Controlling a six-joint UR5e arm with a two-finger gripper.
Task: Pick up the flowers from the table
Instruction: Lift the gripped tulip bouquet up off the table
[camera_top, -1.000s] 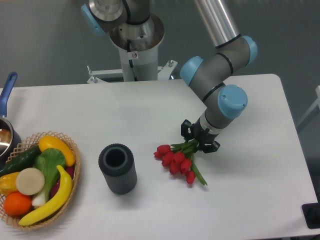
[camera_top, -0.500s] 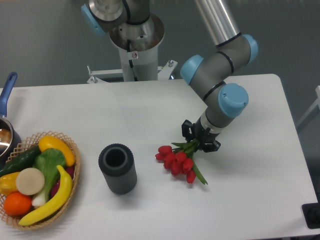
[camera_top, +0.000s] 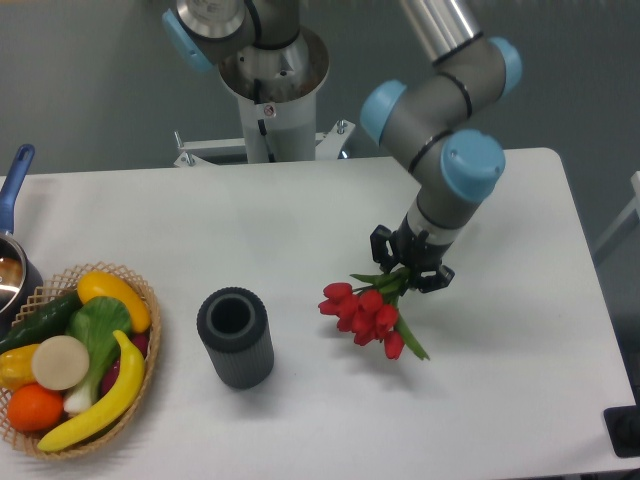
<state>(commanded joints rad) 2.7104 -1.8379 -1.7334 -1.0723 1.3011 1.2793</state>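
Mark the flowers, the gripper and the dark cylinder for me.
flowers (camera_top: 365, 312), fixed camera, on the red tulip heads.
gripper (camera_top: 409, 270), fixed camera, between its fingertips.
dark cylinder (camera_top: 237, 350), fixed camera, on its ribbed side.

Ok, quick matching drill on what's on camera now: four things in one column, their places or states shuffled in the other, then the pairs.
1. flowers
2. dark cylinder
3. basket
4. pan

A. left edge, blue handle
B. upright on table, open top
C. stems clamped in gripper
D. holds fruit and vegetables

Pairs: 1-C, 2-B, 3-D, 4-A
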